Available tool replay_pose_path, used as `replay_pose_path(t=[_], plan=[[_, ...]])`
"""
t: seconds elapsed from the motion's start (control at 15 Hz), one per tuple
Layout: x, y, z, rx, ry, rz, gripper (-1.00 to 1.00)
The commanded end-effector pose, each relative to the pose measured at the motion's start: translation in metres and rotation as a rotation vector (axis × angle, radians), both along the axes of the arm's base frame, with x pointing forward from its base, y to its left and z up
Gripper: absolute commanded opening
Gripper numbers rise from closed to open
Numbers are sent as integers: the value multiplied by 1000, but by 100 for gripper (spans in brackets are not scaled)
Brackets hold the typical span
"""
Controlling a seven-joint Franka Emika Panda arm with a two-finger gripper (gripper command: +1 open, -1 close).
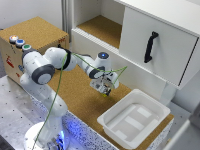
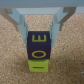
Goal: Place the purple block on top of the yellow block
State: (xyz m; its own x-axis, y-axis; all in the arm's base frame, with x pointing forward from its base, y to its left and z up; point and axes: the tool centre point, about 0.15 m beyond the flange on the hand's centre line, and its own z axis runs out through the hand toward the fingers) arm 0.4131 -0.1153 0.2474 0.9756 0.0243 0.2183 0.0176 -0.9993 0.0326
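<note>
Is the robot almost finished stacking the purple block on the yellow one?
Almost! In the wrist view the purple block already sits on top of the yellow block. The gripper has its fingers on either side of the purple block; whether they grip it is unclear. What's left: letting go and lifting away.

Purple block [image 2: 38,44], yellow-lettered, upright atop yellow block [image 2: 39,63] on cork surface.

A cork-topped counter [image 1: 75,95] runs across the middle of the exterior frame. At upper right stands a white cabinet [image 1: 155,40] with a black handle [image 1: 150,46]. A wooden box [image 1: 30,42] sits upper left; the floor [image 1: 15,112] looks like perforated metal, perhaps.
</note>
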Motion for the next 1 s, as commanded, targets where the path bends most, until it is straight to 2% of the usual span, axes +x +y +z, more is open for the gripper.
replay_pose_path(t=[0.0, 0.13, 0.27, 0.4, 0.93], plan=[[22, -8, -17, 41, 41, 31, 100], [23, -6, -20, 49, 58, 57, 100], [22, -9, -11, 44, 42, 51, 100], [19, -17, 12, 39, 6, 51, 100], [19, -17, 12, 39, 6, 51, 100]])
